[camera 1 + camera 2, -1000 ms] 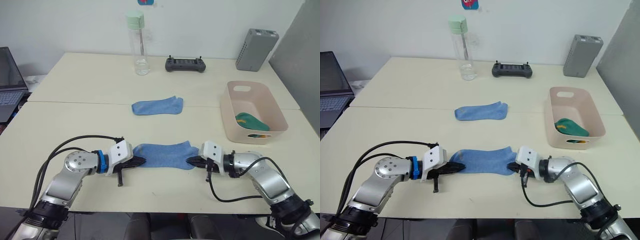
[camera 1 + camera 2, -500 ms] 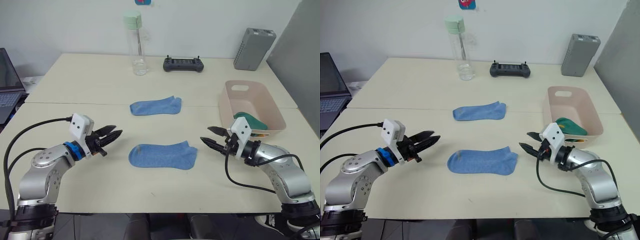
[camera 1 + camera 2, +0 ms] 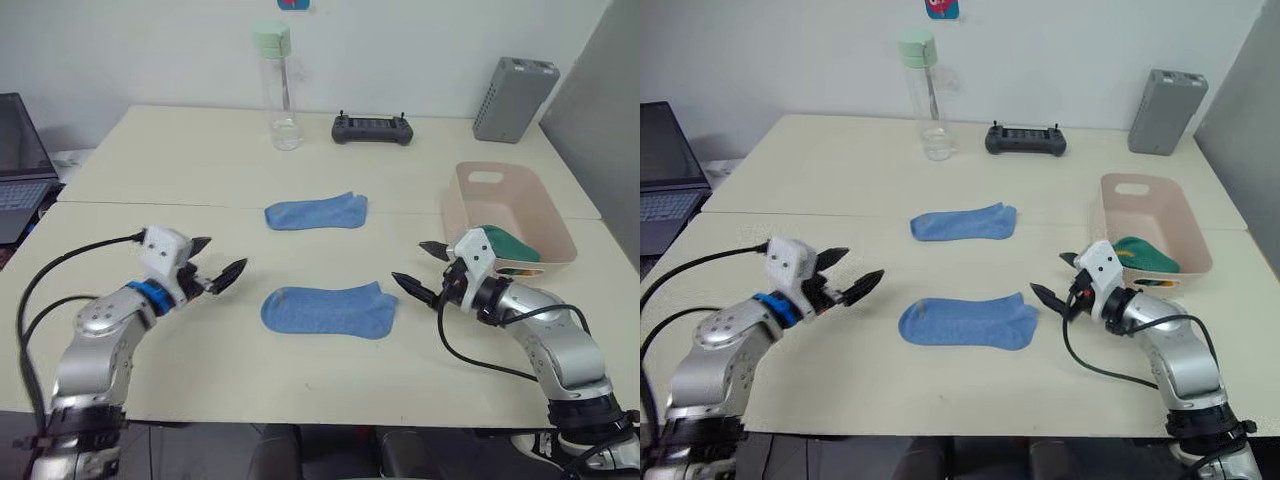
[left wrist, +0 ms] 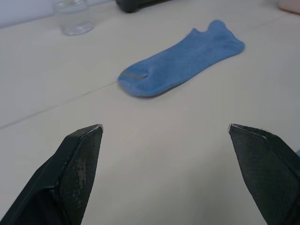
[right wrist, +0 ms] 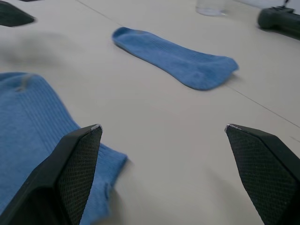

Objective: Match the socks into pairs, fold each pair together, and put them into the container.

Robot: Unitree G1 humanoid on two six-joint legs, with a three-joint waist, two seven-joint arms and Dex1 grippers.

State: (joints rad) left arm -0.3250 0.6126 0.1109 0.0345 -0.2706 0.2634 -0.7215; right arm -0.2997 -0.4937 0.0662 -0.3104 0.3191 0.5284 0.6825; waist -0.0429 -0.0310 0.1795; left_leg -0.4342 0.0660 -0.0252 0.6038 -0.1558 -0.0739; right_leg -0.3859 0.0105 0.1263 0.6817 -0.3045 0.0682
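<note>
Two light blue socks lie flat on the cream table [image 3: 150, 150]. Near sock [image 3: 327, 311] sits between the two grippers, touching neither. Far sock [image 3: 316, 212] lies just behind the near sock, toward the wall, well apart from both grippers.

Left gripper [image 3: 217, 262] hovers to the left of the near sock, fingers spread wide, holding nothing. Right gripper [image 3: 423, 269] hovers just to the right of the near sock, fingers also spread wide, empty.

Pink container [image 3: 470, 192] stands to the right of the near sock, behind the right gripper. Inside it a dark green sock [image 3: 505, 244] with a bit of yellow under it; can't tell how many socks are in there.

Behind the far sock near the wall: clear bottle [image 3: 280, 88] with green cap, black controller [image 3: 372, 128]. Grey box [image 3: 513, 85] stands behind the container. Laptop [image 3: 20, 160] at the far left, off the table edge.
</note>
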